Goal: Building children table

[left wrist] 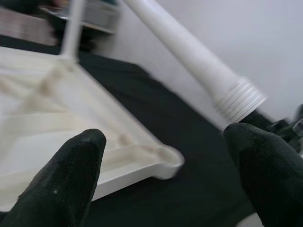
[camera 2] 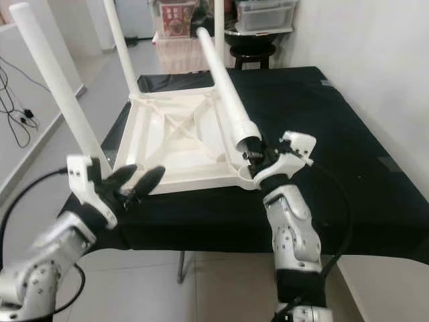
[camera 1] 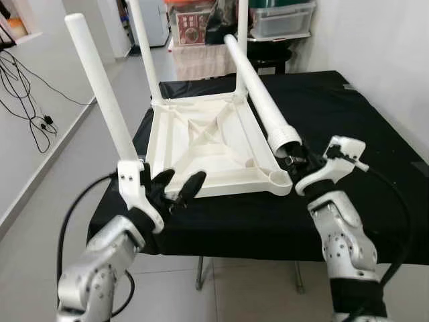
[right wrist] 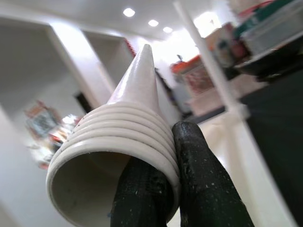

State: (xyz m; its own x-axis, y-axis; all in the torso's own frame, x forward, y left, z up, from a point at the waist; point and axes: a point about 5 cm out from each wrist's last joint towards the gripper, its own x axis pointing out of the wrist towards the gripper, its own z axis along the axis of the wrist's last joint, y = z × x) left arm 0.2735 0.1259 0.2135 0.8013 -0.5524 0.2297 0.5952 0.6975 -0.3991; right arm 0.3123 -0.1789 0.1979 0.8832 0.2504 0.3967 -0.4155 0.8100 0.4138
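Left eye view is showing both arms reaching in over the near edge of a black table (camera 1: 348, 114). The left gripper (camera 1: 179, 186) is hanging with its two black fingers spread apart and nothing between them, hovering just short of the near rim of the white tabletop (camera 1: 201, 144), which is lying upside down on the black surface. Just beside that gripper, on its outer side, one white leg (camera 1: 100, 87) is standing up from the tabletop's near left corner.

The right gripper (camera 1: 292, 161) is pinching the threaded, ridged end of a loose table leg (camera 1: 258, 90); in the right wrist view one finger (right wrist: 142, 194) is sitting inside the hollow opening and the other against the outer ridges, so the jaws are nearly closed on the leg's wall. That end is hovering right above the round empty corner socket (camera 1: 280, 178) at the tabletop's near right corner, just beside the gripper, and the leg is slanting up and away from it toward the back of the room.

Farther out, two more legs are standing at the tabletop's far corners. Beyond the table, clear storage bins (camera 1: 281, 19) are stacked against the wall.
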